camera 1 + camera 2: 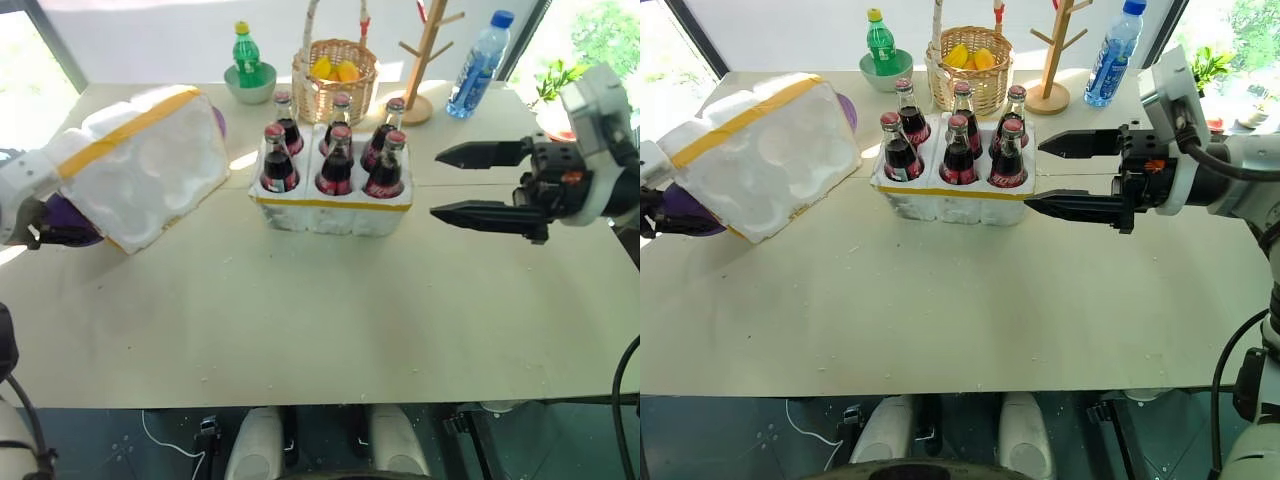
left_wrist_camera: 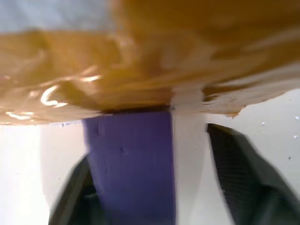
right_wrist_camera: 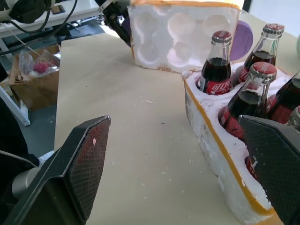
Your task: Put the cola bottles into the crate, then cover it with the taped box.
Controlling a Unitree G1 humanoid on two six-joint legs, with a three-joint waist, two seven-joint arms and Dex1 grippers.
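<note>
From the head views, the six cola bottles (image 1: 335,160) stand in the wells of the crate (image 1: 330,212), just beyond the tips of the right fingers (image 1: 480,215). These fingers are spread wide and hold nothing. The red labels carry white script too small to read.

The taped box (image 1: 140,165) is tilted on the table (image 1: 300,320), with its open side facing the crate. It hides most of the left fingers and of a purple thing (image 1: 70,218) behind it. Farther back, a wicker basket (image 1: 335,95) holds yellow fruit, and a green soda bottle (image 1: 243,48) stands in a green bowl (image 1: 250,88).

In the left wrist view, the left fingers (image 2: 239,178) flank a purple strip (image 2: 131,164) under the box's yellow tape (image 2: 140,61). Whether they grip it I cannot tell.

In the right wrist view, bare table lies between the right fingers. The crate's yellow band runs by one finger, the bottles are cut off at the edge, and the box's round wells face them.
</note>
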